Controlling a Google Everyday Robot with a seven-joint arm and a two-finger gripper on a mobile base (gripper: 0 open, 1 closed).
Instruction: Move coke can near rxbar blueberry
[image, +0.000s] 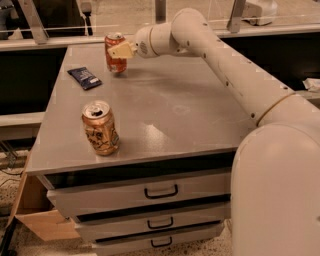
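Note:
The coke can (114, 56) is slim and red-orange with a silver top. It stands upright at the far left of the grey table top (170, 110). My gripper (118, 51) is shut on the can's upper half, reaching in from the right. One cream finger (122, 50) shows in front of the can. I cannot tell whether the can's base touches the table. The rxbar blueberry (84, 77) is a flat dark navy wrapper lying just left of and nearer than the can, a short gap away.
A wider gold-brown patterned can (100, 128) stands near the front left edge of the table. Drawers (160, 192) sit below the top. A cardboard box (35, 215) is on the floor at the left. My arm (235, 75) crosses the table's right side.

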